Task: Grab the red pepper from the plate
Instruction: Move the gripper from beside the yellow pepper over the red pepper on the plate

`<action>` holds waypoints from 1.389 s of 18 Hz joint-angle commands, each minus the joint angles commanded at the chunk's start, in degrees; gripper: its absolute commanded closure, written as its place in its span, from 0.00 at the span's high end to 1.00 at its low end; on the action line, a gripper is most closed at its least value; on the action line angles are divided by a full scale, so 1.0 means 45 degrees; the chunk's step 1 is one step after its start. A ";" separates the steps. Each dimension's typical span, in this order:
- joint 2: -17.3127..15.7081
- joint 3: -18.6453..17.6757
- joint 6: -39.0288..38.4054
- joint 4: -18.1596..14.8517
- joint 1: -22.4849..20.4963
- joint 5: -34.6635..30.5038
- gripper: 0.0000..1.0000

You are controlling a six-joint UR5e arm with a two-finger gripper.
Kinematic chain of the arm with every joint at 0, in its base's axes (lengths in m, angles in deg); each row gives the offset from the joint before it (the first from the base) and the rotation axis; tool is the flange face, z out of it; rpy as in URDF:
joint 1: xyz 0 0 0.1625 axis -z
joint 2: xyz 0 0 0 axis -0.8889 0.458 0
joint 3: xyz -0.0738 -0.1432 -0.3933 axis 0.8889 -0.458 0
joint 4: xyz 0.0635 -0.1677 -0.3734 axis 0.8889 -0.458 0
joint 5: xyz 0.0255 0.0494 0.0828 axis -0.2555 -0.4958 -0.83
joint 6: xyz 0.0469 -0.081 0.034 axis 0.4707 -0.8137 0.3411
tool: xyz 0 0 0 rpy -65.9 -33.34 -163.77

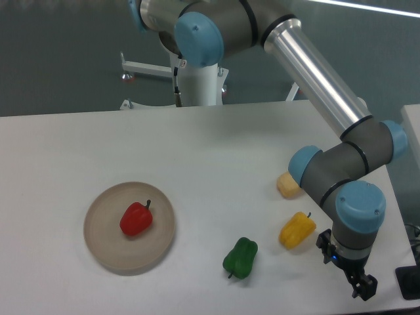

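Observation:
The red pepper [136, 219], glossy with a short dark stem, lies near the middle of the round beige plate [98, 252] at the table's front left. My gripper [364, 289] hangs low at the front right corner of the table, far to the right of the plate and touching nothing. Its dark fingers point down and away, spread wide open, with the gap between them showing. Nothing is visibly held.
A green pepper [240, 257] lies between the plate and the gripper. A yellow pepper [296, 230] sits just left of the wrist, and a pale yellow object [287, 186] lies behind it, partly hidden by the arm. The robot base stands at the back.

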 joint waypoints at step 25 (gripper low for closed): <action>-0.5976 -0.7653 -0.9623 -0.0098 0.3903 0.1523 1.00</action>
